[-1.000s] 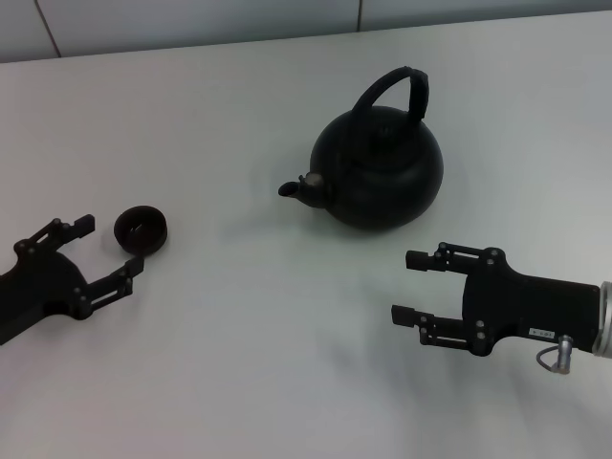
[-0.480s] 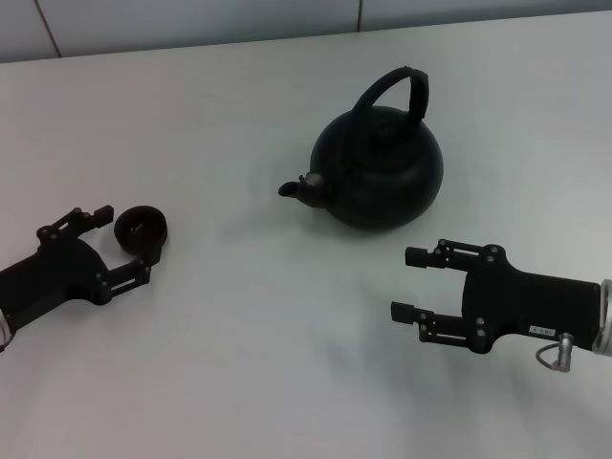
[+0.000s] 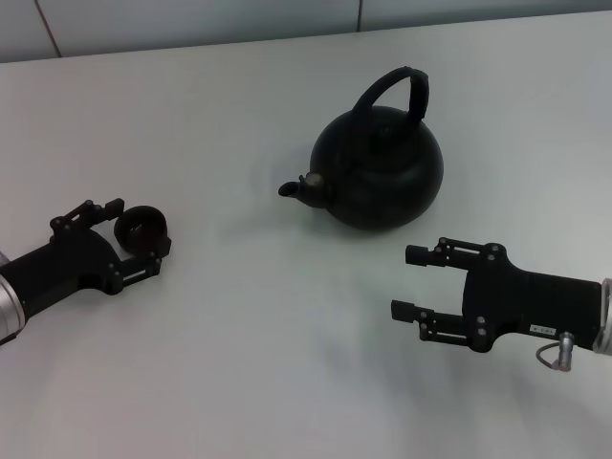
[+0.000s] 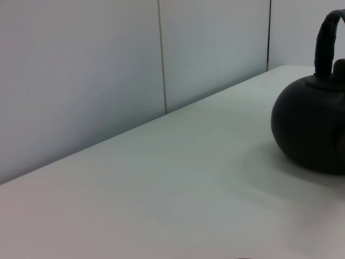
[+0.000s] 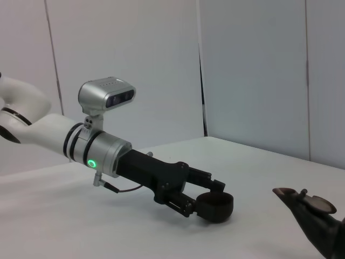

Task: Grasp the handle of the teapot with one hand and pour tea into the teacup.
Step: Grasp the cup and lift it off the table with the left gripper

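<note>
The round black teapot (image 3: 378,177) stands mid-table, spout pointing left, with its arched handle (image 3: 397,86) upright over the lid. The small black teacup (image 3: 143,232) sits far left. My left gripper (image 3: 142,228) is open, one finger on each side of the teacup; whether they touch it I cannot tell. The right wrist view shows the same: teacup (image 5: 215,209) between the left gripper's (image 5: 211,200) fingers, teapot spout (image 5: 302,202) at the edge. In the left wrist view only the teapot (image 4: 312,129) and handle (image 4: 323,43) show. My right gripper (image 3: 404,284) is open and empty, in front of the teapot.
The white table (image 3: 249,325) runs back to a pale panelled wall (image 3: 191,19). The left arm's silver wrist camera (image 5: 105,94) shows in the right wrist view.
My left gripper has moved forward and to the right until its open fingers stand either side of the teacup. The right arm, teapot and teacup have not moved.
</note>
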Action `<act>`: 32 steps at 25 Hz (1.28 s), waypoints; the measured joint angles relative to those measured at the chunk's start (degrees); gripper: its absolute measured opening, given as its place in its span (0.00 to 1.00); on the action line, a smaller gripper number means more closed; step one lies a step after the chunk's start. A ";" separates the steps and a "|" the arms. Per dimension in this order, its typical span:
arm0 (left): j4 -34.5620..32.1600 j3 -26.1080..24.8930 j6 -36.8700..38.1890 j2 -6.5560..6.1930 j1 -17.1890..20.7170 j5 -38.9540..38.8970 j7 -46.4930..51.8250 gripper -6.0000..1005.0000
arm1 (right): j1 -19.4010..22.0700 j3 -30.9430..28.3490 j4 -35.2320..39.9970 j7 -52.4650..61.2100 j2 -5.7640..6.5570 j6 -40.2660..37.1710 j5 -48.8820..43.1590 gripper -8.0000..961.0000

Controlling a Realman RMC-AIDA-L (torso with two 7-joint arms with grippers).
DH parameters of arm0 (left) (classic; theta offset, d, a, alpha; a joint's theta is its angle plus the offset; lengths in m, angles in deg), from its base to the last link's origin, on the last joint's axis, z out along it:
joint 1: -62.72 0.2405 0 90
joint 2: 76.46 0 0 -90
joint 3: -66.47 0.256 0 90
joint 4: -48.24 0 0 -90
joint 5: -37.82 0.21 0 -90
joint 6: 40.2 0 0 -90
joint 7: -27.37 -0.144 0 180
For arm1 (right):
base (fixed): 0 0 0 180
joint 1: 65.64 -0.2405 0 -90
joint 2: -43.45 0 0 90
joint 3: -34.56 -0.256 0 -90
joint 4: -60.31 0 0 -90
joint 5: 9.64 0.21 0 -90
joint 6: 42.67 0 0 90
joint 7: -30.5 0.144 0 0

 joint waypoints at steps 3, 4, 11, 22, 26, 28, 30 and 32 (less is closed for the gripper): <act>0.06 0.00 -0.40 0.00 -0.25 -0.03 0.01 0.76 | 0.02 0.00 0.00 0.00 0.00 -0.21 0.00 0.72; 0.06 0.00 -0.40 0.00 -0.25 -0.03 0.01 0.76 | 0.02 0.00 0.00 0.00 0.00 -0.21 0.00 0.72; 0.13 0.01 -1.07 0.00 -0.56 0.21 0.02 0.76 | 0.03 0.00 0.08 0.00 0.00 -0.28 0.00 0.72; 0.91 0.88 -1.74 -0.01 -0.65 0.27 -0.23 0.75 | 0.02 0.00 0.09 0.00 0.00 -0.28 0.00 0.72; 0.92 0.88 -1.67 -0.01 -0.65 -0.01 -0.14 0.75 | 0.02 0.00 0.09 0.00 0.00 -0.28 -0.02 0.72; 0.93 0.88 -1.67 -0.01 -0.63 -0.02 -0.03 0.74 | 0.02 0.00 0.09 0.00 0.00 -0.28 -0.02 0.72; 0.92 0.88 -1.64 -0.01 -0.63 -0.02 0.04 0.74 | 0.02 0.00 0.13 0.00 0.00 -0.27 -0.02 0.72; 0.93 0.88 -1.45 -0.01 -0.63 -0.04 0.10 0.74 | 0.02 0.00 0.16 0.00 0.00 -0.27 -0.02 0.72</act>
